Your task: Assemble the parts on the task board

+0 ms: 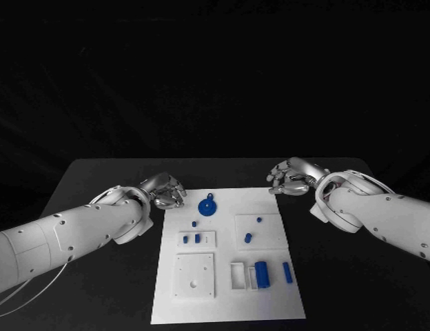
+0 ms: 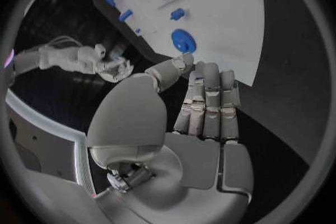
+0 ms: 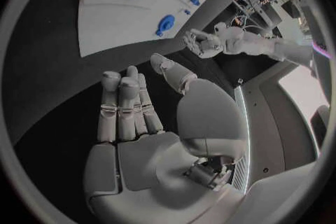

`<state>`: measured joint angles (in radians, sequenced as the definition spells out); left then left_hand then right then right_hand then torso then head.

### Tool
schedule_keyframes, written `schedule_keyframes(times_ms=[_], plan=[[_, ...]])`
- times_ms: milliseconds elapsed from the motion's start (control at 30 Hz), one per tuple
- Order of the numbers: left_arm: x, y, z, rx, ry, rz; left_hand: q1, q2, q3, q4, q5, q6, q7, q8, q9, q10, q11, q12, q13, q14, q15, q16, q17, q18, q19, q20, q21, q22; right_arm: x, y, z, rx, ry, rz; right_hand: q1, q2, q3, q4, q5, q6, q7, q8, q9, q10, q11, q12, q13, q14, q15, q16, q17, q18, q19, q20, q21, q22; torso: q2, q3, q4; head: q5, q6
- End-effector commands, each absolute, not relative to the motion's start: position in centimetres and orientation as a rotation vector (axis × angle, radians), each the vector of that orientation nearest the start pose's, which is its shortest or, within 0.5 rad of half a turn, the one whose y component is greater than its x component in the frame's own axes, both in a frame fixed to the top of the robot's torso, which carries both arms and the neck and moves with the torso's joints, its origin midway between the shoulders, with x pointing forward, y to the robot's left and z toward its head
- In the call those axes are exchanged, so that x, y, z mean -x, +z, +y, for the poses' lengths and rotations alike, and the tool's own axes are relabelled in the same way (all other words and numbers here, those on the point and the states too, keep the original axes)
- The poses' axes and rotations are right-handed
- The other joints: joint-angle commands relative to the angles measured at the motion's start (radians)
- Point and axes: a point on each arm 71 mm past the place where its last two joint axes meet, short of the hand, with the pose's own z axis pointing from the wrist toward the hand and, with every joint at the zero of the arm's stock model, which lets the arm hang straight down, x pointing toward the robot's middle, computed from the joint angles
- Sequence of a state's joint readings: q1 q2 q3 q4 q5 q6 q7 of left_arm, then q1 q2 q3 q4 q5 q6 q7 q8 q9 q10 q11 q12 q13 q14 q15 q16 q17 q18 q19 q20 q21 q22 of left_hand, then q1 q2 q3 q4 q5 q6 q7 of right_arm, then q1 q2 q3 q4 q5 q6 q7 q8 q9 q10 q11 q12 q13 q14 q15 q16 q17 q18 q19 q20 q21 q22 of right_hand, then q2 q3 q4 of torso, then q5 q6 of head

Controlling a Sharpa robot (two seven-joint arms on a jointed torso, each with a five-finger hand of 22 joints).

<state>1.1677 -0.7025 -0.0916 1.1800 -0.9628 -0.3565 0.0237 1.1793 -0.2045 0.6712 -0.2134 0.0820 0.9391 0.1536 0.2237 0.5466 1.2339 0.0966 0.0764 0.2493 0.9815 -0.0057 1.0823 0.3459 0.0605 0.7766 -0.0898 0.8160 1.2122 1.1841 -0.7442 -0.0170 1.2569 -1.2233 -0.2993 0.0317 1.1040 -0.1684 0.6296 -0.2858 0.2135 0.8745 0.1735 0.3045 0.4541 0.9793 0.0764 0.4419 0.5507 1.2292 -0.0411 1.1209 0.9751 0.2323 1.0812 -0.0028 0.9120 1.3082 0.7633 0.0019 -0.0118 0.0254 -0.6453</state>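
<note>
Black table underneath, dark beyond its far edge. Left hand hovering just off the far left corner of the task board, fingers loosely apart, palm bare in the left wrist view: released, grasping nothing. Right hand likewise slack and unladen, just past the far right corner, fingers apart in the right wrist view.

Outward from the left hand, at about four o'clock and near: round blue disc part, lying flat close to the board's far edge. Clearly nearer the left hand than the right; from the right hand, off toward eight o'clock and noticeably farther. No long axis to speak of on the disc, so probably reachable from any side.

Farther toward six o'clock down the board: small blue pegs in a raised plate, a short blue peg in the square recess, then the tall blue block and slim blue bar, both with long axes running twelve to six, closer to the right arm's side.

Likely first pick: a small blue peg, by the right hand.
</note>
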Motion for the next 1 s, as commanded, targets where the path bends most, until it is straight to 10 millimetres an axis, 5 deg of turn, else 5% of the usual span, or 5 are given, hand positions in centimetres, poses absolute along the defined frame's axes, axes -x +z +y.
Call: schedule_keyframes(times_ms=[33, 100, 233, 467, 1000], plan=[[-52.9, -23.6, 23.9, 0.753, -1.023, 1.691, -0.042, 0.008, -0.045, -0.002, -0.002, -0.013, -0.001, 0.006, 0.002, -0.004, 0.006, -0.004, 0.000, -0.033, 0.015, -0.062, -0.024, -0.024, -0.033, 0.000, -0.038, -0.016, -52.2, -21.0, -21.7, 0.195, 0.607, 1.718, 0.014, -0.001, 0.008, 0.000, -0.003, 0.008, -0.003, 0.008, 0.008, 0.035, 0.003, -0.072, -0.061, 0.006, 0.010, 0.001, -0.010, 0.029, 0.012, -0.001, -0.007, 0.016, 0.000, 0.0004, 0.0002, -0.007, 0.001], [-52.6, -23.3, 23.9, 0.812, -1.097, 1.668, -0.068, 0.025, -0.076, -0.015, -0.001, -0.022, 0.001, 0.012, 0.004, -0.013, 0.011, -0.005, -0.002, -0.079, 0.066, -0.180, -0.069, -0.034, -0.098, 0.044, -0.111, -0.047, -51.7, -21.7, -21.2, 0.251, 0.570, 1.717, 0.027, -0.011, 0.017, -0.006, -0.012, 0.015, -0.007, 0.013, 0.014, 0.062, 0.008, -0.129, -0.108, 0.011, 0.011, 0.003, -0.018, 0.029, 0.018, -0.002, -0.010, 0.015, 0.000, 0.0004, 0.0005, -0.009, 0.001], [-52.3, -22.7, 23.9, 0.878, -1.190, 1.588, -0.066, 0.048, -0.085, -0.030, 0.000, -0.031, 0.002, 0.018, 0.004, -0.035, 0.019, -0.008, -0.016, -0.110, 0.099, -0.290, -0.102, -0.028, -0.136, 0.080, -0.152, -0.057, -51.1, -22.6, -20.4, 0.320, 0.523, 1.713, 0.026, -0.022, 0.031, 0.002, -0.038, 0.023, -0.009, 0.017, 0.017, 0.085, 0.011, -0.182, -0.151, 0.017, 0.016, 0.008, -0.026, 0.029, 0.028, -0.003, -0.012, 0.015, 0.001, 0.0006, 0.0011, -0.011, 0.001], [-52.0, -22.6, 24.1, 0.965, -1.255, 1.551, -0.065, 0.066, -0.092, -0.040, 0.000, -0.045, 0.007, 0.021, 0.000, -0.051, 0.027, -0.009, -0.032, -0.107, 0.115, -0.367, -0.109, -0.024, -0.155, 0.097, -0.171, -0.052, -50.0, -24.4, -18.6, 0.410, 0.470, 1.705, 0.029, -0.046, 0.052, 0.007, -0.072, 0.022, -0.008, 0.013, 0.013, 0.111, 0.013, -0.225, -0.187, 0.024, 0.018, 0.013, -0.035, 0.029, 0.039, -0.005, -0.016, 0.015, 0.001, 0.0005, 0.0006, -0.013, -0.001], [-51.9, -22.5, 24.0, 0.961, -1.269, 1.552, -0.070, 0.071, -0.096, -0.040, 0.001, -0.047, 0.008, 0.024, -0.001, -0.058, 0.030, -0.009, -0.038, -0.099, 0.116, -0.383, -0.105, -0.022, -0.156, 0.100, -0.174, -0.048, -49.5, -25.9, -17.2, 0.454, 0.400, 1.664, 0.049, -0.098, 0.128, 0.053, -0.149, 0.034, -0.011, 0.012, 0.007, 0.153, 0.013, -0.272, -0.231, 0.036, 0.017, 0.018, -0.053, 0.029, 0.056, -0.009, -0.024, 0.015, 0.002, -0.0005, 0.0011, -0.010, -0.006]])
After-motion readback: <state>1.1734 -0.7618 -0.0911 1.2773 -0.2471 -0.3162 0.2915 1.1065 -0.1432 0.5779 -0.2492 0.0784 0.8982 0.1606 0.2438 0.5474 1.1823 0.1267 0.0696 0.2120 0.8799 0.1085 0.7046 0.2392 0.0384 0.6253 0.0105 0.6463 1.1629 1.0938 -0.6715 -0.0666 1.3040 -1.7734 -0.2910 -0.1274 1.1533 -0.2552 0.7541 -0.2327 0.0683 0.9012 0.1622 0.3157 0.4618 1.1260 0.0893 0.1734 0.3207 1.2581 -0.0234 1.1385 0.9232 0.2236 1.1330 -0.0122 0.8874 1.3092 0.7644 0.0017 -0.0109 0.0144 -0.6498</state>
